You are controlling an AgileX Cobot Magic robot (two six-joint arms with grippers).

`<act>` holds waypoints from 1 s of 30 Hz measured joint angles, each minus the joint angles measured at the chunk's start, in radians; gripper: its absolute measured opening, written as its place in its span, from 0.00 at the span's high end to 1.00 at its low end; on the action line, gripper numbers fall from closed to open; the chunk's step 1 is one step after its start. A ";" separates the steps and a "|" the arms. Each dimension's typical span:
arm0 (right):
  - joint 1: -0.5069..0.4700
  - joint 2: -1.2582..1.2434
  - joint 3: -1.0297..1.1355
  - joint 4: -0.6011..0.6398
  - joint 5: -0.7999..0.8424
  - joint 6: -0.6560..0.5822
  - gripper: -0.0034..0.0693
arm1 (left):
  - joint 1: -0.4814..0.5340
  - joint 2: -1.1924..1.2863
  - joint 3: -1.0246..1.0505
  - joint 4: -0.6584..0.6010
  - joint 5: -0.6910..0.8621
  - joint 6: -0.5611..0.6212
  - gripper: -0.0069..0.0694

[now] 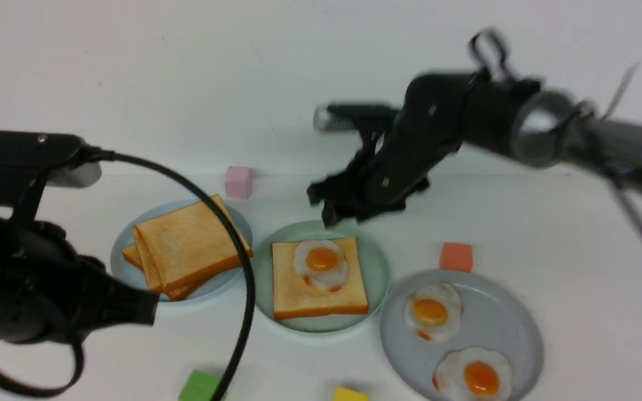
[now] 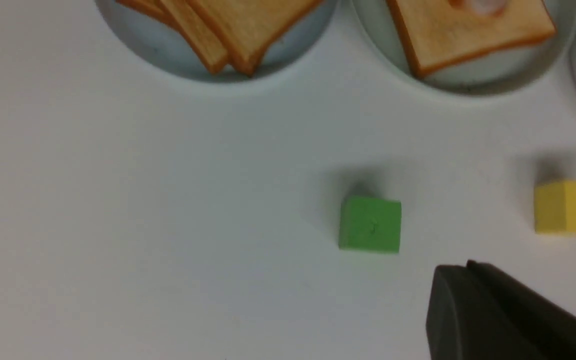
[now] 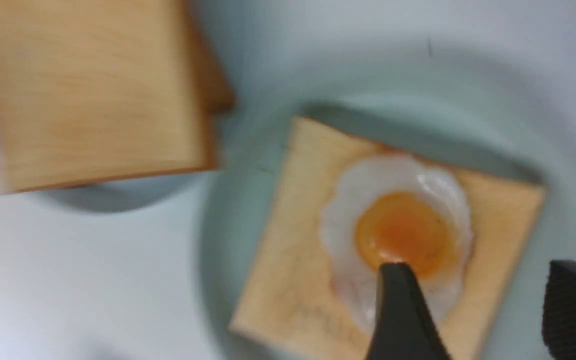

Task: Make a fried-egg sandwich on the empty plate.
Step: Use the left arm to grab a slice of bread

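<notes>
Toast (image 1: pixel 304 292) and egg (image 1: pixel 321 263) sit on the green plate (image 1: pixel 379 273); no top slice from the pile (image 1: pixel 187 245) yet; right gripper (image 3: pixel 478 280) apart, empty; left gripper (image 1: pixel 134 307) unclear.

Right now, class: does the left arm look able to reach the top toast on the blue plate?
Probably yes. The left arm sits close beside the blue plate, the top toast is uncovered, and the right arm hangs at the green plate's far side.

round mint-green plate (image 1: pixel 378 278), raised rim, holds one square golden toast slice (image 1: pixel 304 292) lying flat; fried egg (image 1: pixel 321 263) sits yolk-up on its far half
</notes>
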 joint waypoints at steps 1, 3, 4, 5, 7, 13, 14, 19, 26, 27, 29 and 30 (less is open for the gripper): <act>0.000 -0.061 0.000 0.010 0.026 -0.053 0.41 | 0.000 0.028 0.000 0.020 -0.021 -0.030 0.89; 0.000 -0.144 -0.001 0.017 0.063 -0.111 0.43 | 0.011 0.075 -0.007 0.032 -0.038 -0.059 0.89; 0.000 -0.174 -0.001 0.019 0.075 -0.122 0.43 | 0.019 0.089 -0.009 0.030 -0.042 -0.061 0.89; 0.000 -0.231 -0.001 0.034 0.119 -0.156 0.47 | 0.053 0.146 -0.021 0.013 -0.052 -0.062 0.89; 0.000 -0.290 0.000 0.048 0.166 -0.174 0.52 | 0.097 0.189 -0.035 -0.028 -0.066 -0.044 0.89; 0.004 -0.486 0.184 0.148 0.213 -0.222 0.92 | 0.418 0.372 -0.102 -0.459 -0.106 0.233 0.88; 0.008 -0.512 0.242 0.170 0.196 -0.248 0.96 | 0.466 0.403 -0.104 -0.558 -0.116 0.278 0.87; 0.069 -0.588 0.437 0.227 0.123 -0.329 0.96 | 0.550 0.523 -0.104 -0.738 -0.208 0.370 0.77; 0.101 -0.602 0.489 0.237 0.119 -0.336 0.94 | 0.552 0.656 -0.116 -0.796 -0.363 0.421 0.50; 0.101 -0.602 0.490 0.242 0.119 -0.336 0.94 | 0.552 0.669 -0.120 -0.803 -0.376 0.431 0.47; 0.101 -0.603 0.490 0.248 0.122 -0.336 0.94 | 0.553 0.695 -0.128 -0.830 -0.397 0.453 0.45; 0.101 -0.603 0.490 0.249 0.122 -0.336 0.94 | 0.553 0.701 -0.130 -0.838 -0.402 0.460 0.45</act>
